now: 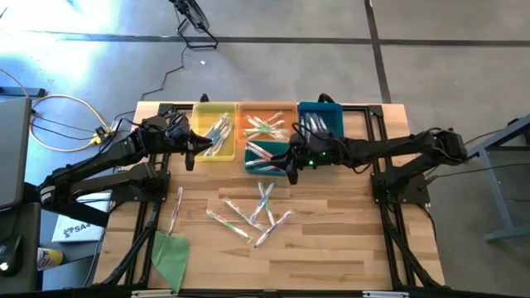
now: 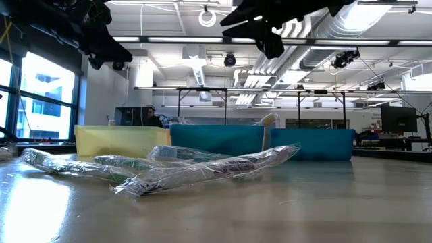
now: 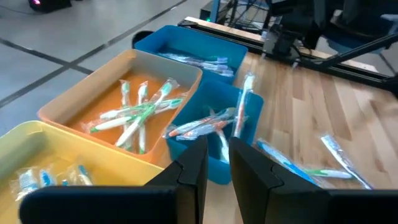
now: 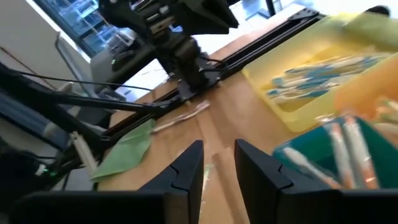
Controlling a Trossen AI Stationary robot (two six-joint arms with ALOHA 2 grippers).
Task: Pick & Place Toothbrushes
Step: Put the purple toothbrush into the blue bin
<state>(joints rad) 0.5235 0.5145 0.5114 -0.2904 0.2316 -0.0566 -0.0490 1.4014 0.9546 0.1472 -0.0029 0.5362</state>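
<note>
Several clear-wrapped toothbrushes (image 1: 252, 215) lie in a loose pile on the wooden table, and one (image 1: 176, 207) lies apart to the left. More lie in the yellow bin (image 1: 214, 131), the orange bin (image 1: 267, 124), the teal bin (image 1: 321, 120) and a small blue bin (image 1: 265, 159). My left gripper (image 1: 190, 160) hangs above the yellow bin's near edge; its fingers (image 3: 217, 168) stand a little apart and empty. My right gripper (image 1: 291, 171) hangs above the small blue bin's near right corner; its fingers (image 4: 219, 162) also stand a little apart and empty.
A flat green sheet (image 1: 170, 252) lies at the table's near left. The bins stand in a row along the far edge, with the small blue bin (image 3: 211, 143) in front of the orange one (image 3: 118, 93). One toothbrush (image 3: 244, 109) leans up over the small bin's rim.
</note>
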